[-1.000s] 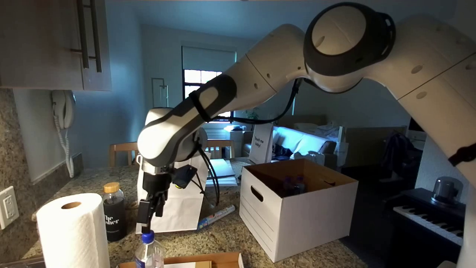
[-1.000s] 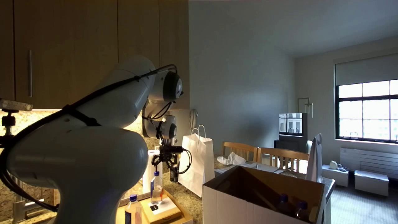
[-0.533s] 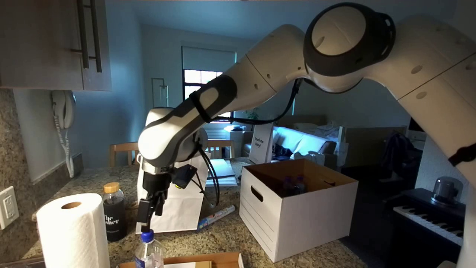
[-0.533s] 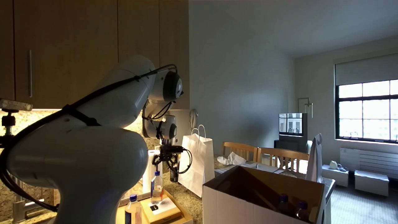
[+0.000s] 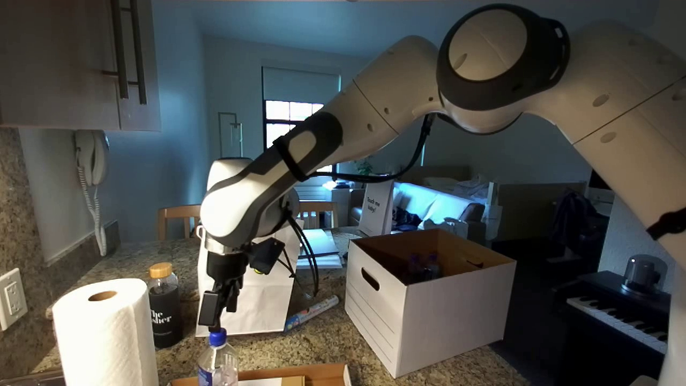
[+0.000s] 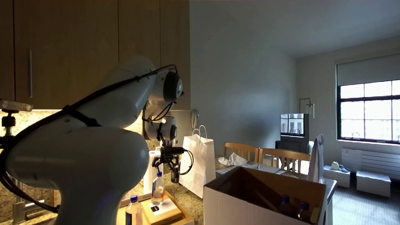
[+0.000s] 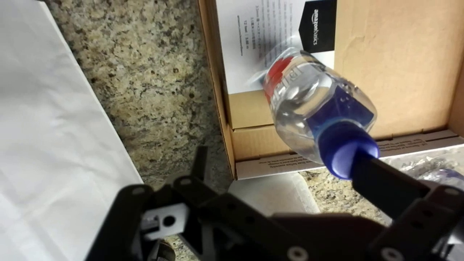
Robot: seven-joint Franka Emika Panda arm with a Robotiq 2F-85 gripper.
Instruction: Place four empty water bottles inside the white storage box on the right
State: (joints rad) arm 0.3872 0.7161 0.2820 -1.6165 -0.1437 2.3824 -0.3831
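Wrist view: gripper [image 7: 279, 156] spread wide, nothing held, one finger [image 7: 384, 185] at blue cap [image 7: 337, 145]. White storage box [image 5: 455, 316] has two bottles [image 6: 285, 206]; two more bottles [image 6: 158, 190] left outside.

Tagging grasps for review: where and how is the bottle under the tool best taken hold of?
Probably by its blue cap, from above, jaws astride: the bottle stands cap-up, and the cap is narrower than the body. In the wrist view one finger of the open tool overlaps the cap, so perhaps shift sideways first.
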